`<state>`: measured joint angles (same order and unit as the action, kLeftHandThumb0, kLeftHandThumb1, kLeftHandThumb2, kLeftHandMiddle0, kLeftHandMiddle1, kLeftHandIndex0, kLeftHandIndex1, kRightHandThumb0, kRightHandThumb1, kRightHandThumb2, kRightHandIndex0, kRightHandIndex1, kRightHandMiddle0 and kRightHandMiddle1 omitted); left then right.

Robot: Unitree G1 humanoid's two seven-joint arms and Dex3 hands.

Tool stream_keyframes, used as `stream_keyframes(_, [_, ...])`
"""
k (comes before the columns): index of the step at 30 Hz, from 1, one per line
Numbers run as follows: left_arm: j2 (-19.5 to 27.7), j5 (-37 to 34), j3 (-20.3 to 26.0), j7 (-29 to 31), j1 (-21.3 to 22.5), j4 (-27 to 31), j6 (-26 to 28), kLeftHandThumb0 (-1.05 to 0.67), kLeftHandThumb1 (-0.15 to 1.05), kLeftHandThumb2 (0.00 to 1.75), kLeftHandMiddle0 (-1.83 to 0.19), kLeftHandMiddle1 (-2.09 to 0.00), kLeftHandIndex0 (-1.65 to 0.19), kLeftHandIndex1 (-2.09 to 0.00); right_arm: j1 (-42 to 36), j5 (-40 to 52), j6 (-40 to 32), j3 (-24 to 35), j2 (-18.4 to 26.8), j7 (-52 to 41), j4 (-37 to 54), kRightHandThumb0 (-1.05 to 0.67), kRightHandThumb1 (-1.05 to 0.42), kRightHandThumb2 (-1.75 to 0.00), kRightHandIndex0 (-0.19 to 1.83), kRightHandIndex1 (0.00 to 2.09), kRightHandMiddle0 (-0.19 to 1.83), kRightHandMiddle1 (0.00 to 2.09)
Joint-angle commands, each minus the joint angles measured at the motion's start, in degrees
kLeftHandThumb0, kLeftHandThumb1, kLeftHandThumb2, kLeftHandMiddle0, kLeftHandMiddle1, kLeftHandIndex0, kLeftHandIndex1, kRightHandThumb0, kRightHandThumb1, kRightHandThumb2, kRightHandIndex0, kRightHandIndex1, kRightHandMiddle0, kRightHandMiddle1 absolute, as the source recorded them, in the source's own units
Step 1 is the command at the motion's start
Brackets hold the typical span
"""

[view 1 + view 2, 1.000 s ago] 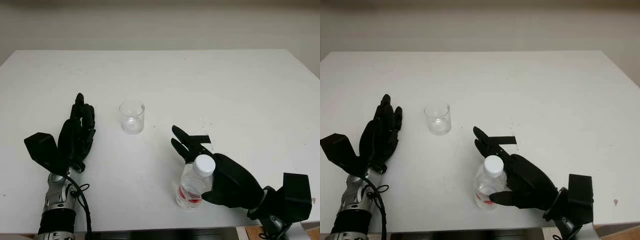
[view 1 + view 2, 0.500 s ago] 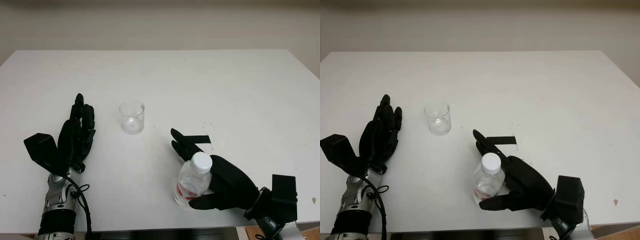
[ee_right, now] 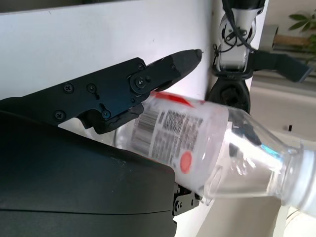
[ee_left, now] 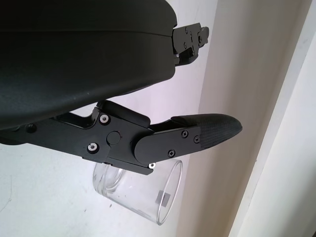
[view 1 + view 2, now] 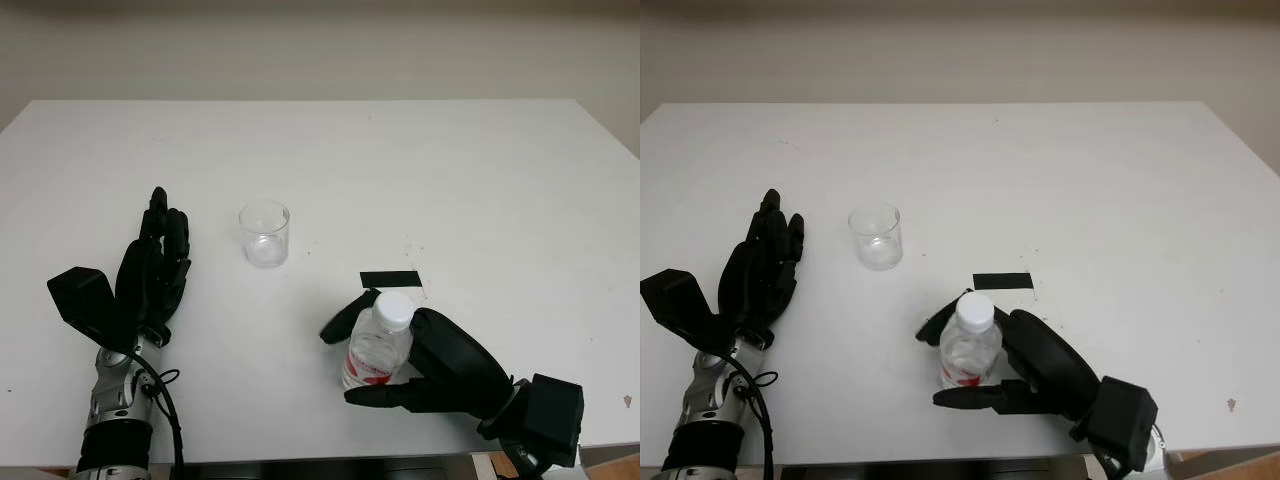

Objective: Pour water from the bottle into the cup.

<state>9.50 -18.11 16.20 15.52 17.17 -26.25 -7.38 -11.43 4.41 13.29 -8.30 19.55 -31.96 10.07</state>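
Right hand wrapped around the water bottle near the table's front edge, right of centre — fingers curled round the far side of the body, thumb across the near side below the red label. White cap still on, so no pouring yet without opening it. Thin clear plastic, probably light and partly filled, liable to dent and slip under a hard squeeze; best held at mid-body over the label, as now, not at the tapering neck. Base apparently still on the white table, bottle leaning slightly.

Clear plastic cup upright, left of centre and further back, well apart from the bottle — light, easily tipped by a brush from a finger or the bottle neck. Left hand open, near the cup's left side toward the front-left corner, not touching it; well placed to steady the cup.

Strip of black tape flat just behind the bottle. Open room between bottle and cup and across the whole back half; front edge close to the right hand, little margin there.
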Motion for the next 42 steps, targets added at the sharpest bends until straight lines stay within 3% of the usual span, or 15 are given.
stream_keyframes(1, [-0.14,0.01,0.02,-0.07,-0.61,-0.14,0.33,-0.67,1.05,0.55,0.14,-0.05,0.17,-0.05,-0.59,-0.27,0.37,-0.12,-0.4,0.81,0.75,-0.32,-1.04,-0.08,0.2,2.09,0.15,2.09])
stream_keyframes(8, [-0.29,-0.23,0.16,-0.08,-0.69,-0.04,0.29,-0.67,1.05,0.54,0.14,-0.05,0.17,-0.05,-1.1,0.97,0.63,-0.07,-2.31,3.0,-0.24,-0.35,-1.05,-0.24,0.32,2.09,0.11,2.09])
stream_keyframes(12, [-0.24,-0.08,0.09,-0.13,-0.45,-0.39,0.25,-0.67,1.05,0.54,0.14,-0.05,0.17,-0.05,-0.49,1.03,-0.42,0.28,-4.76,5.69,-2.04,-0.4,-1.05,-0.25,0.5,2.09,0.17,2.09])
stream_keyframes(17, [-0.16,0.21,-0.11,-0.33,-0.25,-0.57,0.17,-0.68,1.05,0.53,0.13,-0.06,0.16,-0.06,1.74,3.48,-5.78,1.04,-9.03,9.56,-4.18,-0.42,-1.05,-0.29,0.52,2.09,0.22,2.09])
stream_keyframes(20, [-0.16,0.11,-0.1,-0.28,-0.17,-0.54,0.25,-0.68,1.05,0.53,0.13,-0.06,0.16,-0.06,4.22,3.76,-6.92,1.47,-11.04,11.56,-6.09,-0.52,-1.05,-0.34,0.5,2.09,0.25,2.09])
stream_keyframes(25, [0.06,0.03,-0.1,-0.03,-0.07,-0.47,0.53,-0.68,1.05,0.53,0.14,-0.05,0.16,-0.05,12.35,3.15,-9.58,2.49,-13.42,14.72,-10.65,-0.56,-1.05,-0.4,0.73,2.09,0.41,2.09])
stream_keyframes(30, [-0.05,-0.13,0.09,-0.45,0.02,-0.15,1.02,-0.67,1.05,0.53,0.13,-0.06,0.16,-0.06,23.3,-0.38,-6.92,3.56,-14.7,18.78,-19.08,-0.52,-1.05,-0.42,0.77,2.09,0.43,2.09])
stream_keyframes(37, [0.16,0.31,0.02,-0.26,-0.15,-0.47,0.64,-0.68,1.05,0.53,0.14,-0.05,0.16,-0.05,40.87,-7.72,-4.3,4.33,-13.85,25.3,-38.43,-0.46,-1.05,-0.41,1.19,2.09,0.8,2.09])
stream_keyframes(42, [0.05,0.06,0.12,-0.09,-0.42,-0.12,0.52,-0.67,1.05,0.55,0.14,-0.05,0.16,-0.05,50.8,-12.99,-0.37,3.6,-12.5,29.8,-52.82,-0.38,-1.05,-0.38,1.55,2.09,1.2,2.09])
